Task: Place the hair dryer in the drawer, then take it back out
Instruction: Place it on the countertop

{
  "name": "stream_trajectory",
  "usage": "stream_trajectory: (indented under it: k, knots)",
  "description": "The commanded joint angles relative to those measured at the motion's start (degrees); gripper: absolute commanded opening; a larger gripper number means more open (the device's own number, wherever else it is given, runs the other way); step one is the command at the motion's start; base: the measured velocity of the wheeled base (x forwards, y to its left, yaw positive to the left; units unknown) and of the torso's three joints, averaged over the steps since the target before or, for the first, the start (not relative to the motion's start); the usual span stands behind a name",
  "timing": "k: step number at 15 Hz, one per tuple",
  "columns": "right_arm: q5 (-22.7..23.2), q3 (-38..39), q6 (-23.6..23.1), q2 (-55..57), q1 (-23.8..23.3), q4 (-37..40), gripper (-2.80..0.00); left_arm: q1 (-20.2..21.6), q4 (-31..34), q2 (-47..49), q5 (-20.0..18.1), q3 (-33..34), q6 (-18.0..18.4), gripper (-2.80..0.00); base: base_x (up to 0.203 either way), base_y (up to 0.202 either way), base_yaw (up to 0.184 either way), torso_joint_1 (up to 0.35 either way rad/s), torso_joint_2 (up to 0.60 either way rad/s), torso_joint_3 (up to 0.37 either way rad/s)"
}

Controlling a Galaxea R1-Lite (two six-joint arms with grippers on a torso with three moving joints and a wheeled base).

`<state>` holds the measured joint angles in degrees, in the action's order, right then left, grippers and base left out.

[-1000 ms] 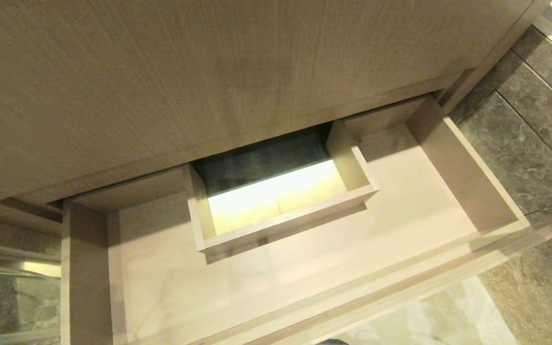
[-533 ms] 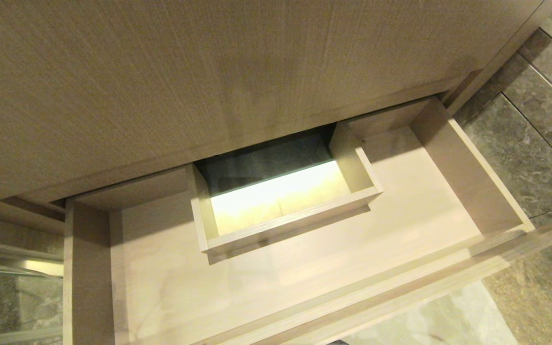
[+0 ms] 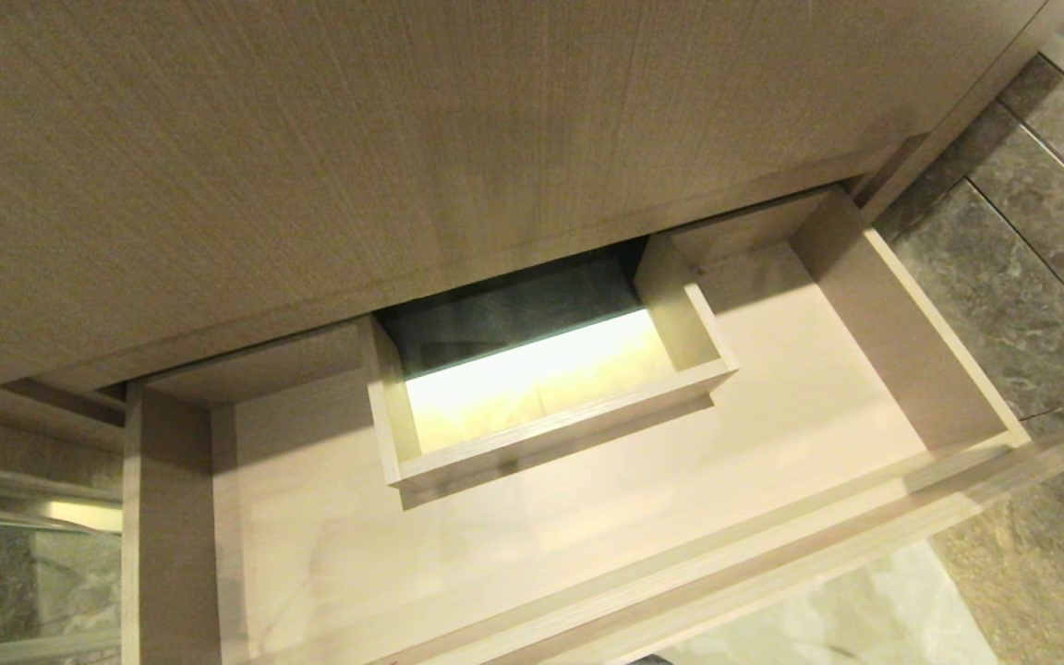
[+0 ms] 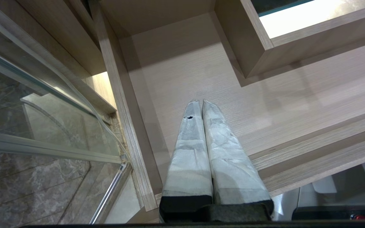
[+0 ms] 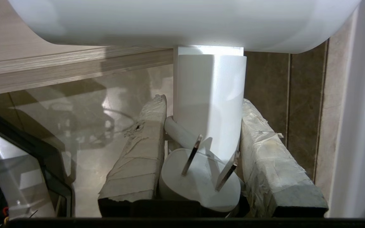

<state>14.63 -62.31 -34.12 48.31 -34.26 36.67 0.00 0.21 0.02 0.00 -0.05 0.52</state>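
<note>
The right gripper (image 5: pixel 201 126) clasps the hair dryer (image 5: pixel 209 95) by its handle; lower it, probably level, into the open drawer (image 3: pixel 901 323), clear of the boxed cut-out (image 3: pixel 680 305).

hair dryer (image 5: pixel 209 104) barrel cropped, drawer (image 3: pixel 901 314) front cropped

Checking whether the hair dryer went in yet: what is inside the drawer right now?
The drawer holds nothing on its visible floor; only the boxed cut-out stands in its rear middle. The back under the cabinet is hidden. The hair dryer sits in the right gripper.
</note>
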Motion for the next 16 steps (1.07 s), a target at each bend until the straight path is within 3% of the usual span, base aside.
stream_trajectory:
  k: [1,16]
  knots:
    - [0.1,0.2,-0.2,0.3,0.0,-0.1,-2.80,0.0,0.0,0.0,0.0,0.0,0.0,-2.80,0.000,0.000,0.000,0.000,0.00,0.000]
    - [0.0,0.7,-0.2,-0.3,0.0,0.1,-2.80,0.0,0.0,0.0,0.0,0.0,0.0,-2.80,0.000,0.000,0.000,0.000,0.00,0.000]
